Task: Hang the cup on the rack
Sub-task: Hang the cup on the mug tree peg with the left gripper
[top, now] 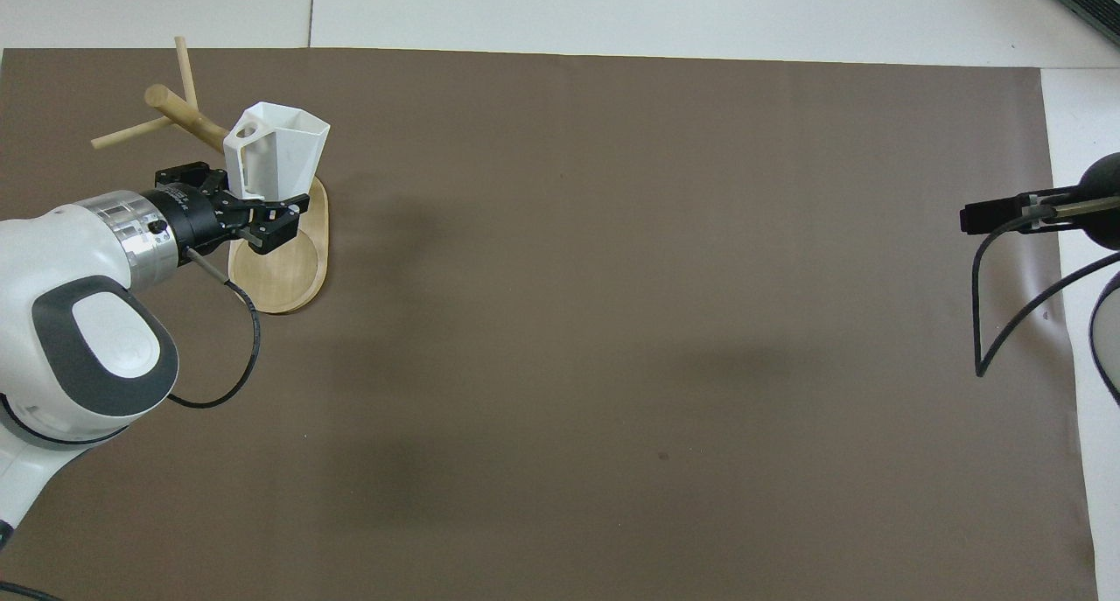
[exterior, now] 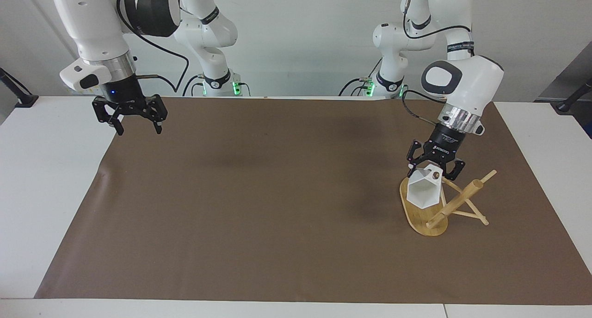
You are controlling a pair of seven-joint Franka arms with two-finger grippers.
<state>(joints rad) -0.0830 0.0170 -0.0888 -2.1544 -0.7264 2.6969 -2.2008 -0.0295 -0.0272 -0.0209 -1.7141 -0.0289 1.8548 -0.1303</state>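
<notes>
The white faceted cup (exterior: 423,195) is held in the air near the thin pegs of the bamboo rack (exterior: 455,202), over its oval base (exterior: 432,227), at the left arm's end of the table. The round hole in its handle shows with no peg through it. My left gripper (exterior: 434,175) is closed on the cup and holds it. In the overhead view the cup (top: 289,150) covers part of the rack's base (top: 280,277), with the left gripper (top: 258,190) beside it. The rack's post (top: 179,109) leans toward the left arm's end. My right gripper (exterior: 138,132) is open and empty.
A brown mat (exterior: 277,207) covers most of the white table. My right gripper hangs in the air over the mat's edge at the right arm's end. In the overhead view only the right arm's wrist and cable (top: 1006,216) show at the edge.
</notes>
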